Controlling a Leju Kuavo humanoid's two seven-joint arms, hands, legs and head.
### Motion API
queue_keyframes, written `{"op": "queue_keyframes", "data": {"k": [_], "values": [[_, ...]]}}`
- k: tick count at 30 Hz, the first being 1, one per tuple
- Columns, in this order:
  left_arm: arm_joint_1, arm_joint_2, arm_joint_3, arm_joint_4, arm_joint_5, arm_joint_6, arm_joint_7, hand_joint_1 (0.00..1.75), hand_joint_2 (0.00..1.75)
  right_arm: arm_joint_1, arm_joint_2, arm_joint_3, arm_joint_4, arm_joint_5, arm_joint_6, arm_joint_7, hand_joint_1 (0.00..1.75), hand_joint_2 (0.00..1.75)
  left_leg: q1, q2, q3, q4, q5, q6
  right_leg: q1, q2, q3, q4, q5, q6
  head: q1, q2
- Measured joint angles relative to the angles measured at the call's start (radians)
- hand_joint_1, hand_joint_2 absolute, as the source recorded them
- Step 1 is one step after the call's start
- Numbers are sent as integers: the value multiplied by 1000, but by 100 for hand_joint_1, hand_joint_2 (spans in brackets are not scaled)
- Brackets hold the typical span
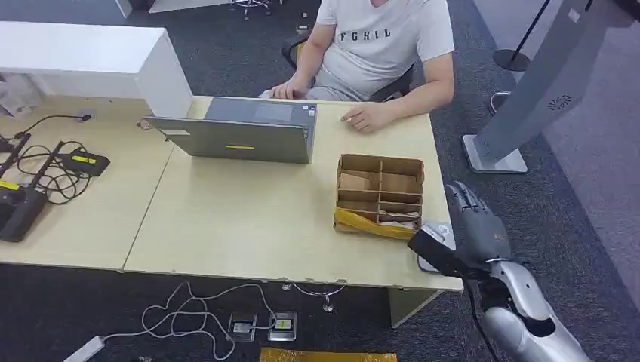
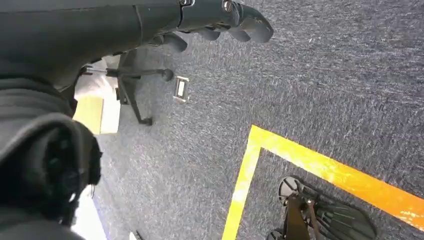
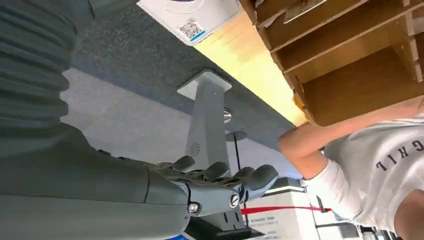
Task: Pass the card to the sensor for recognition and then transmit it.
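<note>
The right hand [image 1: 474, 219] hovered off the desk's [image 1: 241, 219] right near corner, fingers extended and holding nothing, just right of the white card sensor [image 1: 436, 235]. The divided cardboard box [image 1: 380, 194] sat just left of the sensor; whether a card lay in it I cannot tell. The left hand [image 2: 220, 20] hung over carpet, fingers extended, empty.

Even, soft indoor light fell on the pale wooden table [image 1: 249, 219], which cast only a faint shadow onto the dark grey carpet [image 1: 113, 309] beneath it. The head view was slightly soft. In both wrist views the nearest dark covers were blurred and dim.
</note>
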Motion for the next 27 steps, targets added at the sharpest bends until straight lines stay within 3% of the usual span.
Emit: {"op": "queue_keyframes", "data": {"k": [17,27], "values": [[0,0,0,0,0,-2,0,0,0,-15,55,4,37,42,-9,-25,0,175,0,0,0,0,0,0,0,0,0,0,0,0,0,0],[0,3,-8,0,0,0,-11,0,0,-52,110,13,81,182,-35,-68,0,175,0,0,0,0,0,0,0,0,0,0,0,0,0,0]]}}
